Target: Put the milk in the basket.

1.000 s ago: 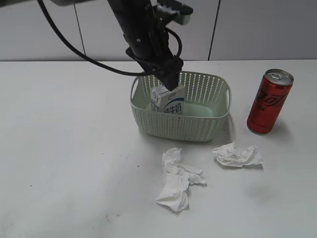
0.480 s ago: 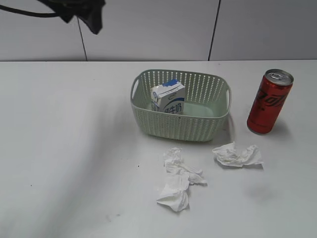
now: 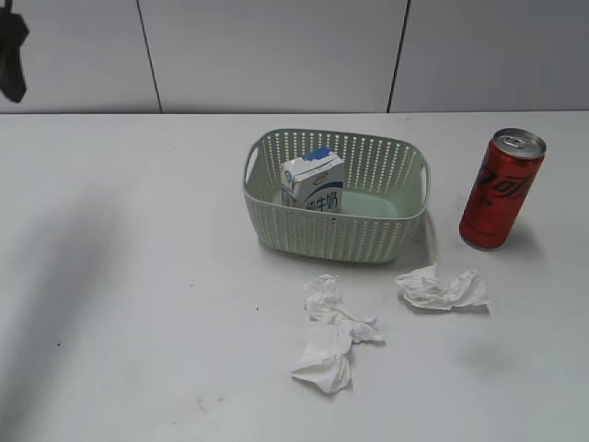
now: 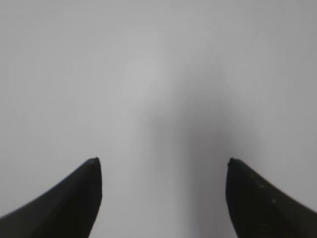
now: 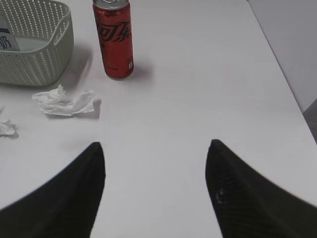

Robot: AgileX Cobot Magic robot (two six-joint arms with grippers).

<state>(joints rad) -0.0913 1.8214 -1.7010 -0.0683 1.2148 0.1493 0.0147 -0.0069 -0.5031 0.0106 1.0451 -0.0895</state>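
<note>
The milk (image 3: 313, 182), a small white carton with a blue top and blue characters, stands inside the pale green basket (image 3: 386, 234) at the table's middle back. A sliver of the carton (image 5: 6, 37) and the basket (image 5: 37, 64) show at the top left of the right wrist view. My left gripper (image 4: 162, 163) is open and empty over bare white table; in the exterior view only a dark bit of it (image 3: 13, 57) shows at the far left edge. My right gripper (image 5: 156, 145) is open and empty, over the table right of the basket.
A red can (image 3: 500, 189) stands right of the basket; it also shows in the right wrist view (image 5: 114, 38). Crumpled tissues lie in front of the basket (image 3: 331, 336) (image 3: 442, 287) (image 5: 64, 101). The table's right edge (image 5: 282, 64) runs down the right wrist view.
My left gripper let go of the milk in the basket, rose and swung away to the far left edge. The milk stays upright in the basket.
</note>
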